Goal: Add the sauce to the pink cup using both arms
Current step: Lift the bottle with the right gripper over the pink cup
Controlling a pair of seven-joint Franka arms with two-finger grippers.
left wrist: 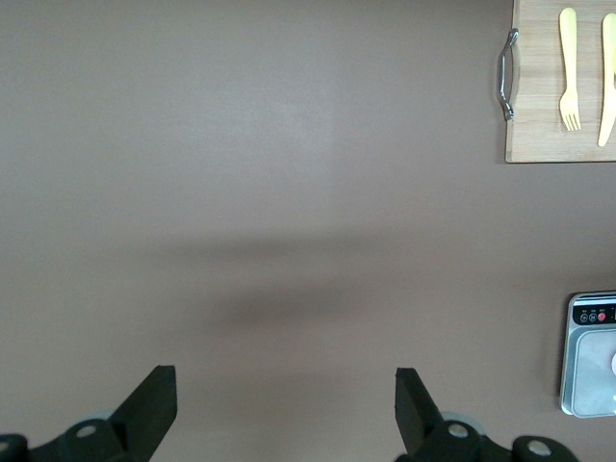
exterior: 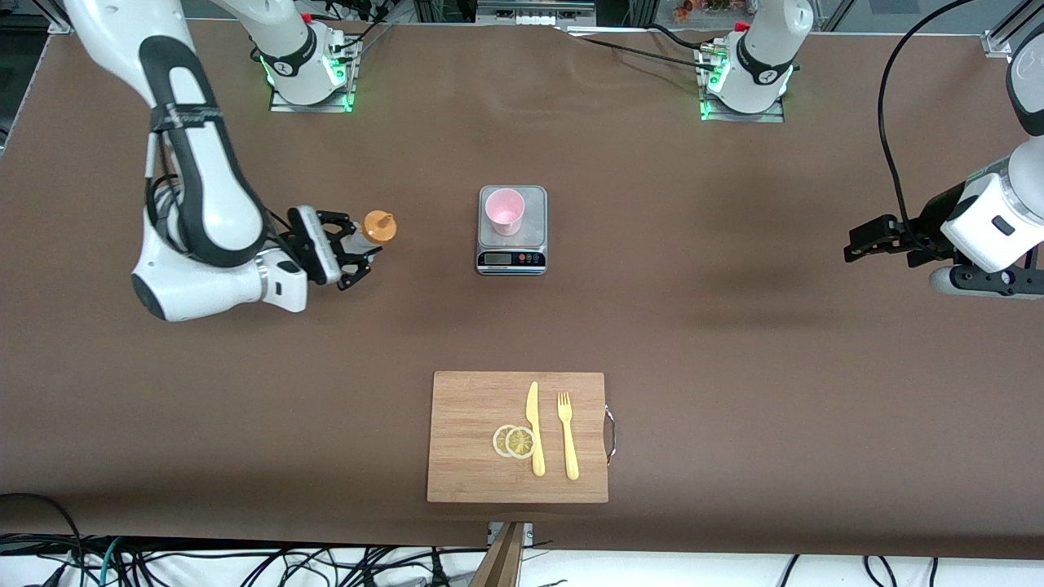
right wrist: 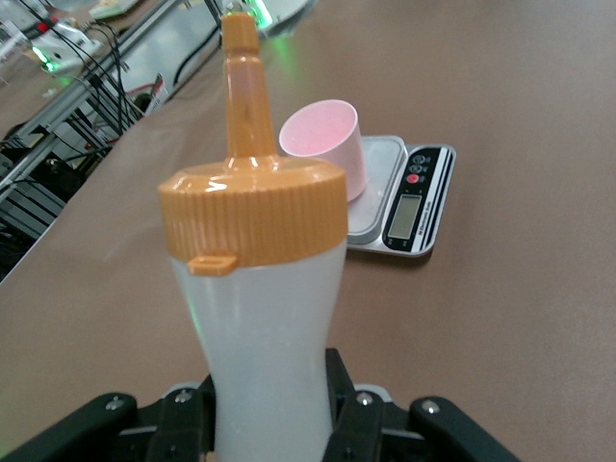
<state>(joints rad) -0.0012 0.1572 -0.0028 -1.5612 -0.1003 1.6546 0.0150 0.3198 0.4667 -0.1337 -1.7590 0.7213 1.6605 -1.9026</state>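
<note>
The right gripper (exterior: 352,247) is clenched around the body of the sauce (right wrist: 258,289), which is held tilted in the air toward the right arm's end of the table (exterior: 734,342), orange cap on. The pink cup (exterior: 505,211) sits on a small kitchen scale (exterior: 511,259) (display facing the front camera) at the middle of the table. The left gripper (left wrist: 286,409) hangs released over bare surface near the left arm's end, waiting.
</note>
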